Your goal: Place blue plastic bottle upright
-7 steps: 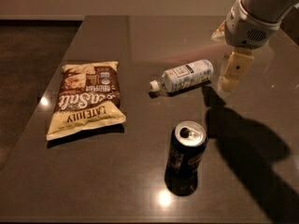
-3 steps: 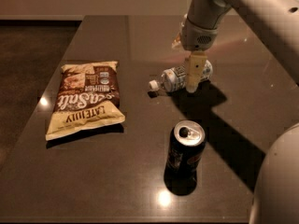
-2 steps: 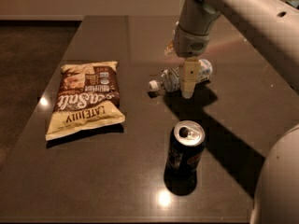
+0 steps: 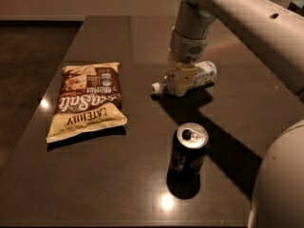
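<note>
The blue plastic bottle (image 4: 203,74) lies on its side on the dark table (image 4: 118,175), white cap (image 4: 155,87) pointing left. It is clear with a white-and-blue label. My gripper (image 4: 180,82) hangs from the arm straight down over the bottle's neck end, its pale fingers (image 4: 183,79) covering the bottle's middle and reaching the table surface. The arm enters from the upper right.
A dark soda can (image 4: 188,156) stands upright in front of the bottle, its top open. A chip bag (image 4: 88,99) lies flat to the left. The table's left edge drops to a dark floor (image 4: 28,70). The robot's body fills the lower right corner.
The gripper has moved left from the bottle's base end to over its neck half and come lower onto it. The bottle, can and bag have not moved.
</note>
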